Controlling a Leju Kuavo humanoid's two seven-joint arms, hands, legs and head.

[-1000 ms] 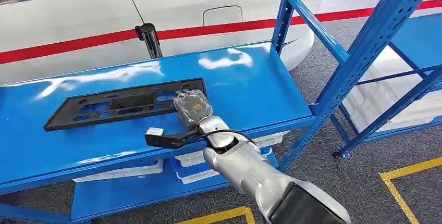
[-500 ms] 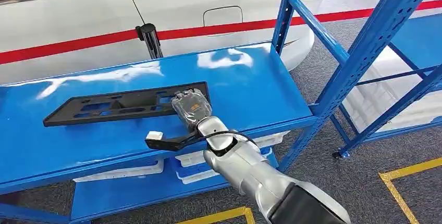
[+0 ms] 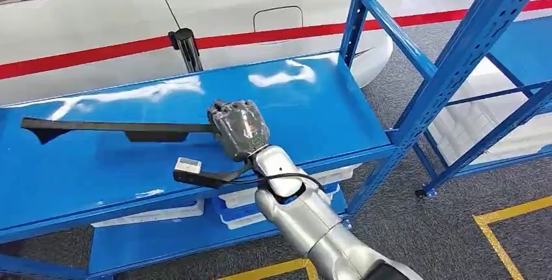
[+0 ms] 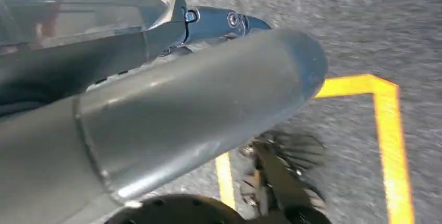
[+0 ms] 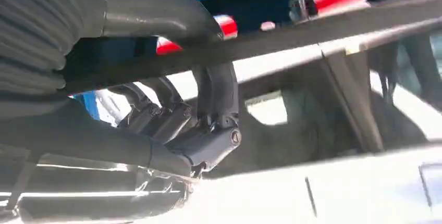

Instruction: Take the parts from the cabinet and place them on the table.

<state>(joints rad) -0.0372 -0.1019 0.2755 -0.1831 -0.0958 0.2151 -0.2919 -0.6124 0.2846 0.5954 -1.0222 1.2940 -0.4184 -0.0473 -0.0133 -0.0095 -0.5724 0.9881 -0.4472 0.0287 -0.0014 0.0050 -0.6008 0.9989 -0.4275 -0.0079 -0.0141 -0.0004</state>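
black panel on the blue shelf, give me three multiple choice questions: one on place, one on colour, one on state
1. Where does the right hand grip the black panel?
A. its right end
B. its middle
C. its left end

2. What colour is the barrier belt in front of the white car?
A. green
B. red
C. yellow

3. How is the panel?
A. flat on the blue shelf
B. lifted, seen edge-on
C. on the floor

Answers:
1 A: the fingers wrap that end.
2 B: a red belt runs in front of the doors.
3 B: it shows as a thin bar above the shelf.
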